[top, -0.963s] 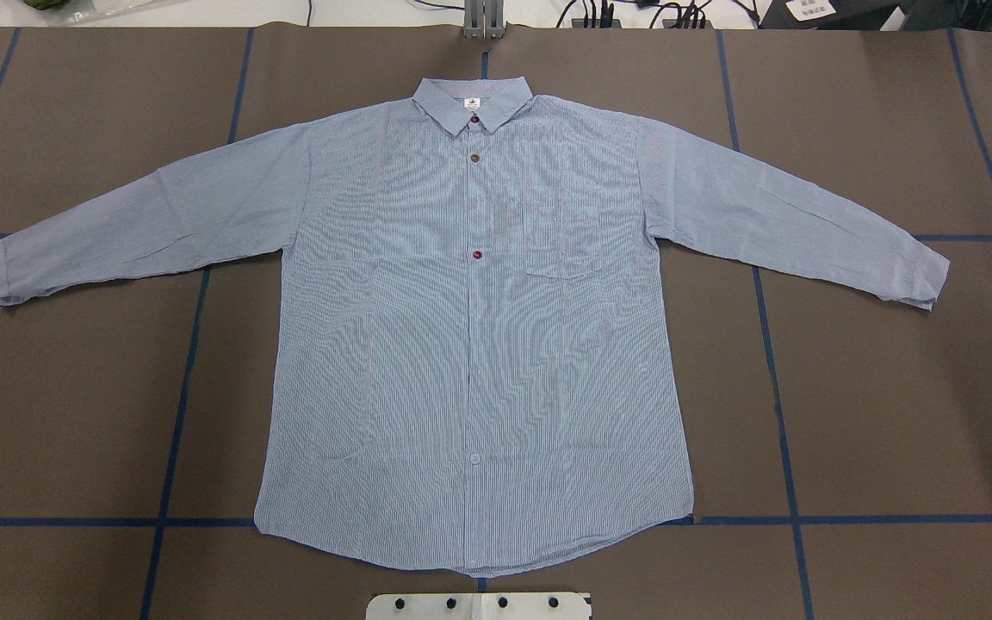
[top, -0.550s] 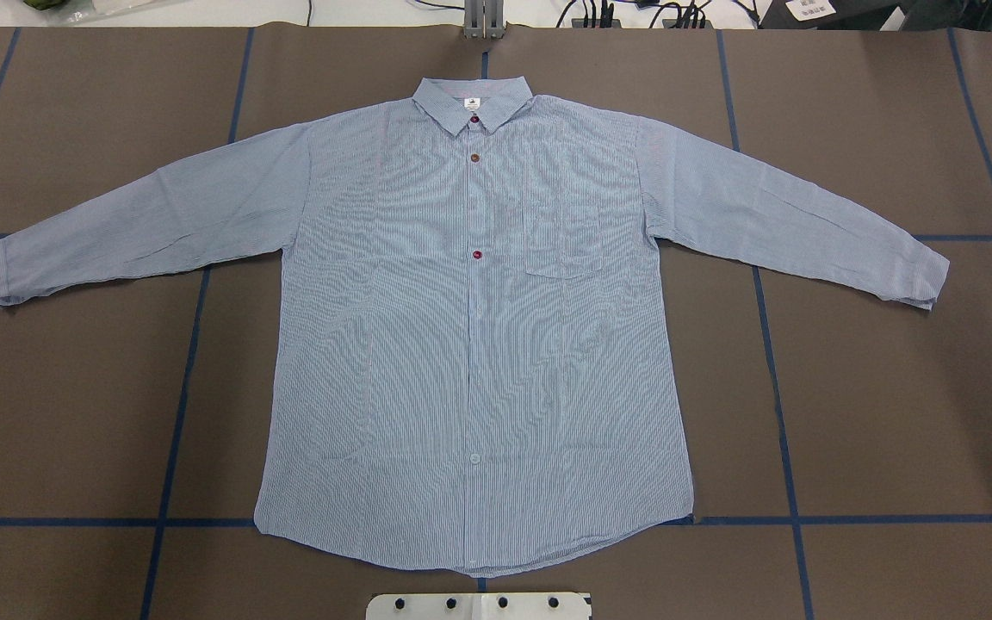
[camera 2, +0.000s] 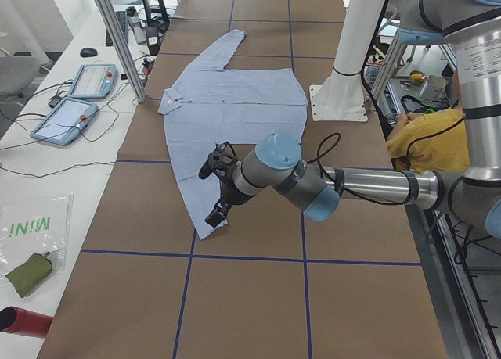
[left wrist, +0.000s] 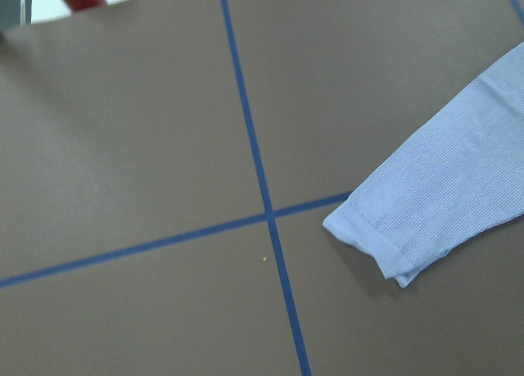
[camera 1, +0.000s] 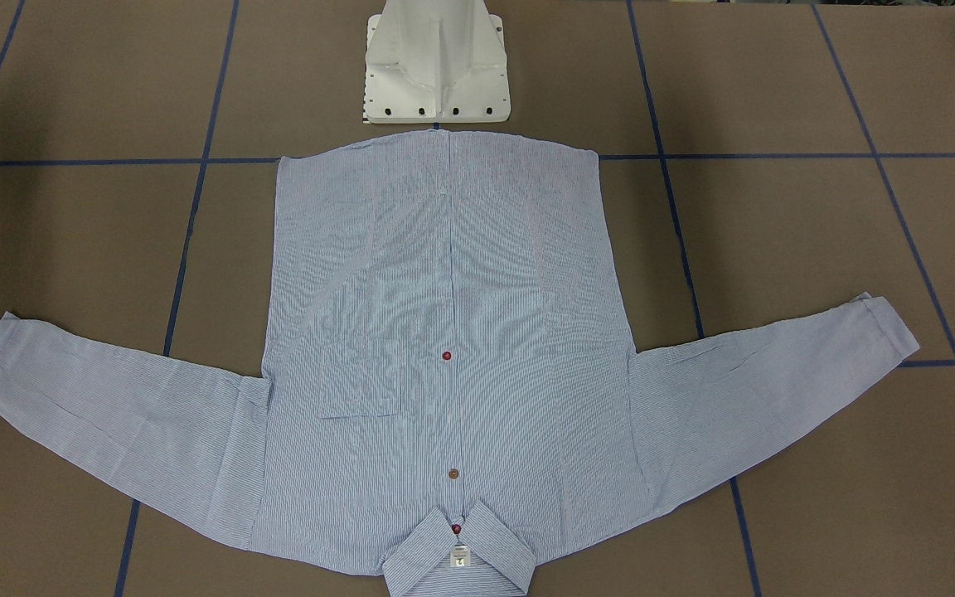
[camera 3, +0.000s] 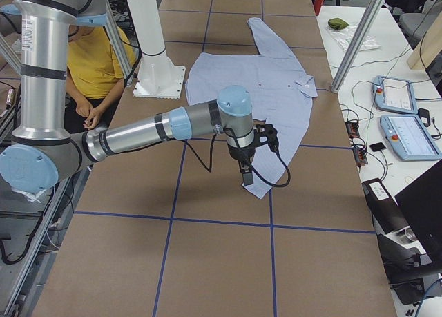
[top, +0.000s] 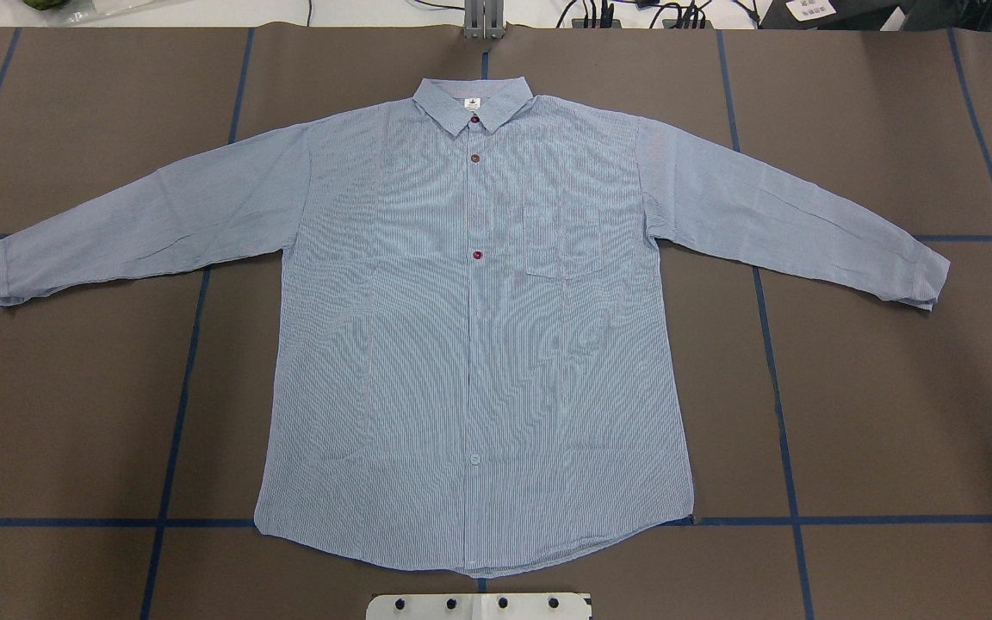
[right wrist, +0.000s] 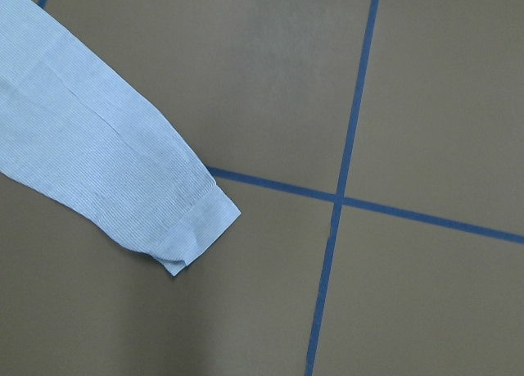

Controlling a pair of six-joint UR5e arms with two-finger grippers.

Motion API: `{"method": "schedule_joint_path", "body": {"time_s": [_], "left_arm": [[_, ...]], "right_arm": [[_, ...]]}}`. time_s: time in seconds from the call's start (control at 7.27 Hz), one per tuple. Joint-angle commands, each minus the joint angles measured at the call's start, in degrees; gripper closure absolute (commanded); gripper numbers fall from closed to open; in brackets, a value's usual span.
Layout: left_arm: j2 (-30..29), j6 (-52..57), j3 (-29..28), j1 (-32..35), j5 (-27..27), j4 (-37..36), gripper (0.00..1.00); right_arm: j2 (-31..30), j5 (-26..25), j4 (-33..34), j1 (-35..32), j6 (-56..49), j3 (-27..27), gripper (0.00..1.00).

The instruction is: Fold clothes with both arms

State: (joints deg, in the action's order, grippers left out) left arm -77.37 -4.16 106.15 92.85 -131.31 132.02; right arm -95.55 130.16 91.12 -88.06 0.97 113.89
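Plainly, from the front the shirt lies flat and buttoned on the tabletop, overhead its sleeves spread wide, and from either end the left arm and right arm each hang above a sleeve end, jaws impossible to judge.

Bright, even light; soft shadows

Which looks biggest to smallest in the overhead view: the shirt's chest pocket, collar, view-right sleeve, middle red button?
1. sleeve, by far the largest.
2. chest pocket and collar: too alike to rank.
3. red button, the smallest.
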Motion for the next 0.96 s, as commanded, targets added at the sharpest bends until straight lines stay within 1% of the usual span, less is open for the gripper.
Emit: {"method": "schedule_joint_path", "body": {"time_s": [0.0,0.14,0.28,0.41,0.55,0.69,0.83], "left_arm": [[-5.0,-3.5,-4.7,-0.4,-0.3,6.8,0.0],[-5.0,-3.8,-4.9,-0.4,-0.4,7.1,0.0],[-4.8,-3.7,-4.9,-0.4,-0.5,7.1,0.0],[-4.8,-3.7,-4.9,-0.4,-0.5,7.1,0.0],[-4.8,-3.7,-4.9,-0.4,-0.5,7.1,0.0],[-4.8,-3.7,-4.9,-0.4,-0.5,7.1,0.0],[-4.8,-3.7,-4.9,-0.4,-0.5,7.2,0.0]], "right_arm": [[0.9,0.9,-9.8,0.0,4.9,-4.0,0.0],[0.3,0.8,-22.2,1.8,6.3,-6.5,0.0],[-0.2,0.5,-27.7,6.4,20.1,-8.7,0.0],[-0.6,-6.5,-36.3,14.2,34.6,-9.0,0.0],[-2.3,-18.3,-45.2,24.9,49.9,-9.9,0.0],[-2.9,-24.4,-54.5,30.6,58.1,-14.7,0.01],[-4.2,-24.6,-65.7,31.1,61.5,-21.6,0.05]]}}
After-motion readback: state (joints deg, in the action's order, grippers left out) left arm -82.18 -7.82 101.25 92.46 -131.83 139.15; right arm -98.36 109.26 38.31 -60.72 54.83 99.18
